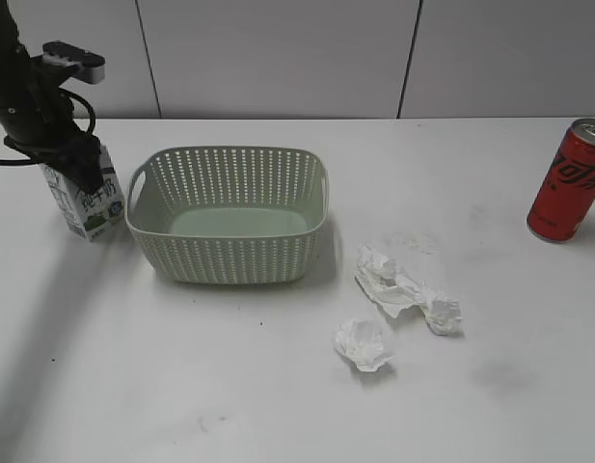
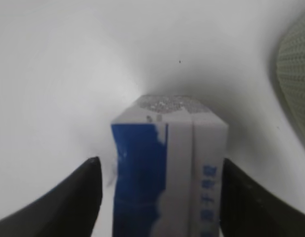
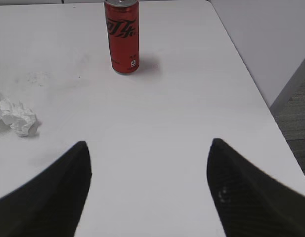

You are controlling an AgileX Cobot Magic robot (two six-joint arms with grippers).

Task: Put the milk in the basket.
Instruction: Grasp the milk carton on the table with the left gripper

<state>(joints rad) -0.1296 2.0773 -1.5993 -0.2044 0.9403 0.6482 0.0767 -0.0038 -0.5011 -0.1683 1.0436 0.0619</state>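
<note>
The milk (image 1: pixel 93 204) is a small white carton with blue print, standing on the table just left of the basket (image 1: pixel 229 253). The basket is pale green, perforated and empty. My left gripper (image 1: pixel 77 162) has come down over the top of the carton. In the left wrist view the carton (image 2: pixel 167 168) sits between the fingers of the left gripper (image 2: pixel 159 197). The right finger is against the carton and a narrow gap shows at the left finger. The basket's edge (image 2: pixel 296 74) shows at the right. My right gripper (image 3: pixel 148 182) is open and empty above bare table.
A red soda can (image 1: pixel 565 183) stands at the far right and also shows in the right wrist view (image 3: pixel 121 37). Two crumpled tissues (image 1: pixel 405 291) (image 1: pixel 363 344) lie right of and in front of the basket. The table's right edge (image 3: pixel 271 106) is near the right gripper.
</note>
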